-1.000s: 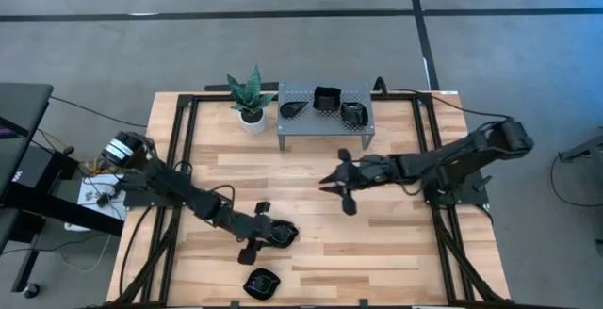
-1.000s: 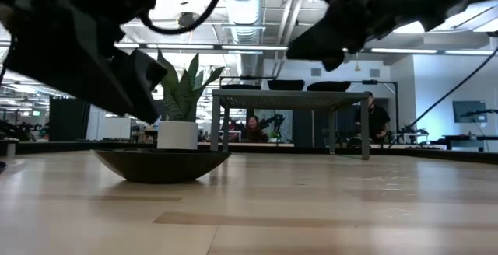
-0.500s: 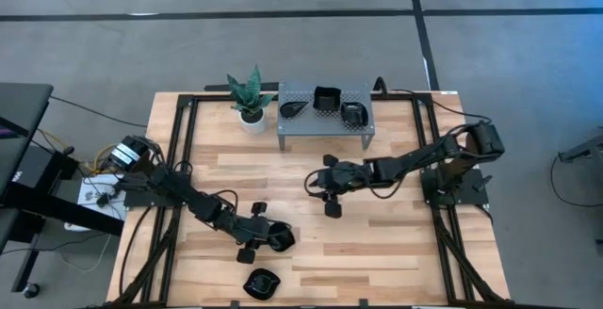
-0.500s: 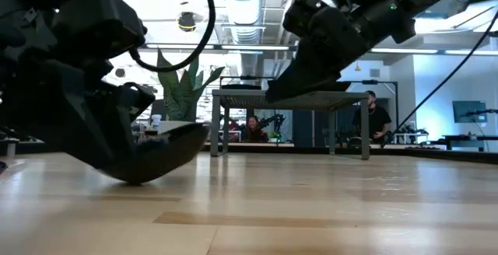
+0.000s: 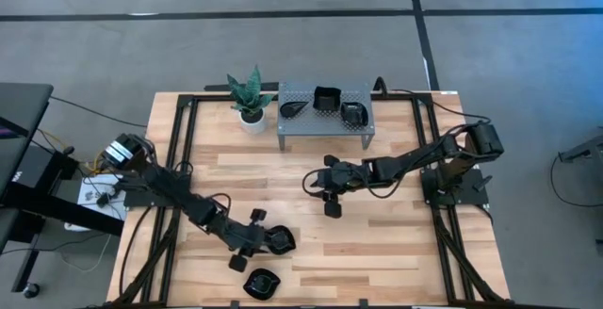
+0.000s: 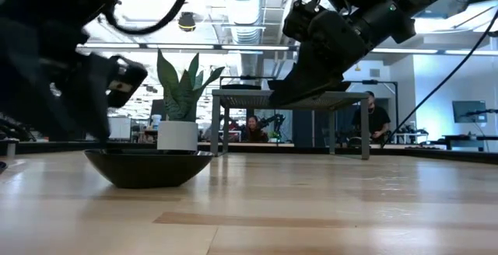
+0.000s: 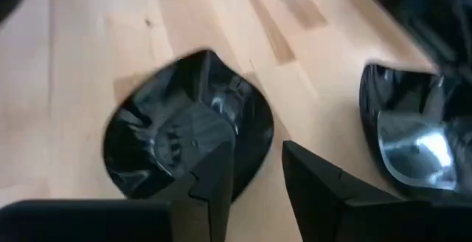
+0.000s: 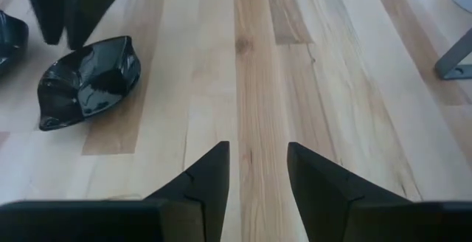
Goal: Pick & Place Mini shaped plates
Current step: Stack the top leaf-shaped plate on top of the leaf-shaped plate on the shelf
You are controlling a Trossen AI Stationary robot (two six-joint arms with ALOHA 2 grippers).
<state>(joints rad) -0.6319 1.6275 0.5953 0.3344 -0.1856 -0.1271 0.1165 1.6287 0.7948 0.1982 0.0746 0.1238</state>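
Reaching low over the near part of the wooden counter (image 5: 396,224), the left hand (image 5: 247,243) sits right beside a glossy black mini plate (image 5: 275,241); in the left wrist view its two dark fingers (image 7: 214,187) stand a little apart with one tip at the rim of that wavy-edged plate (image 7: 184,135), which lies flat on the boards, and the gap between the tips shows the plate's rim with bare wood beside it, so nothing is clamped. A second black mini plate (image 5: 261,282) rests near the counter's front edge, just beyond the left hand, and it shows again at the side of the left wrist view (image 7: 402,139). From table height the plate by the left hand (image 6: 148,168) sits level on the counter. The right hand (image 5: 327,188) hovers over the middle of the counter, well apart from the left one; its fingers (image 8: 203,175) are spread with bare planks between them and hold nothing. Toward the far edge stands a grey perforated rack (image 5: 325,121) carrying three more black plates: a leaf-shaped one (image 5: 293,108), a square one (image 5: 327,98) and a rounded one (image 5: 353,113). A small white pot with a green plant (image 5: 251,102) stands just beside the rack. People sit in the room behind (image 6: 251,127).
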